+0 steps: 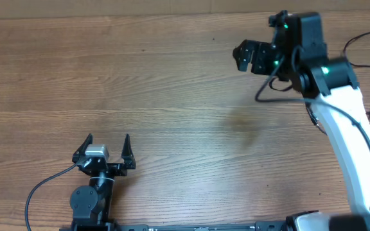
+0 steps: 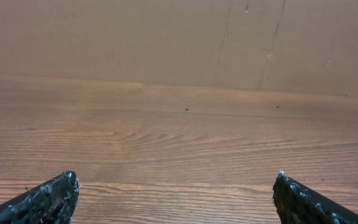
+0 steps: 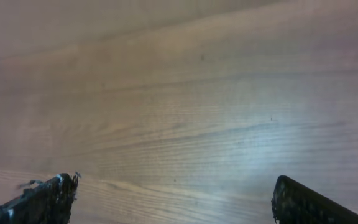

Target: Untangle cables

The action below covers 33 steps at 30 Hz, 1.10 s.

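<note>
Wood-grain tabletop point(image 1: 172, 96) is stretching between the black left gripper point(image 1: 108, 138), near left, and right gripper point(image 1: 240, 56), far right, both gaping empty. At the far-right edge thin black cables point(image 1: 367, 34) seem to be trailing; pinching one strand beside a plug is looking wisest.

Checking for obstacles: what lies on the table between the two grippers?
Only bare wood of the table lies between the left gripper and the right gripper, as the overhead view shows; both stand open.
</note>
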Motion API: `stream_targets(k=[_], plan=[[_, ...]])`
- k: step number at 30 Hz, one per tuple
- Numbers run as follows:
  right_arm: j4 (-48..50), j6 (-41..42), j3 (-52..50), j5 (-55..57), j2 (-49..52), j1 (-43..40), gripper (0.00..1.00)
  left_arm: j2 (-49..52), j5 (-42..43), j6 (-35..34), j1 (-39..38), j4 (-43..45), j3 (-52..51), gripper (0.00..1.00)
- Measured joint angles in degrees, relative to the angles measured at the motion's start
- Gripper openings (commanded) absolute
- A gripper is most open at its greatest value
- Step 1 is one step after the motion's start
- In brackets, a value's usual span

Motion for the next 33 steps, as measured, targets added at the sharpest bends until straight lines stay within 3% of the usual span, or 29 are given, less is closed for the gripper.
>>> stream_targets(k=[5,14,19,27,33], plan=[[14.27,-0.04,-15.12,1.18,-9.70,0.00,1.00,0.00,0.00,-0.02,0.00,-0.02,0.00,1.00],[50.23,-4.09,-53.77,1.55,-33.14,-0.17,1.00,-0.02,-0.02,-0.15,0.00,0.02,0.00,1.00],[60.81,-9.38,-69.66,1.70,-46.45,-0.46,1.00,-0.02,-0.02,-0.15,0.00,0.00,0.00,1.00],[61.05,-13.73,-83.60,1.70,-60.50,-0.48,1.00,-0.02,-0.02,-0.15,0.00,0.00,0.00,1.00],[51.89,-14.69,-85.53,1.70,-69.22,-1.05,1.00,-0.02,-0.02,-0.15,0.00,0.00,0.00,0.99]])
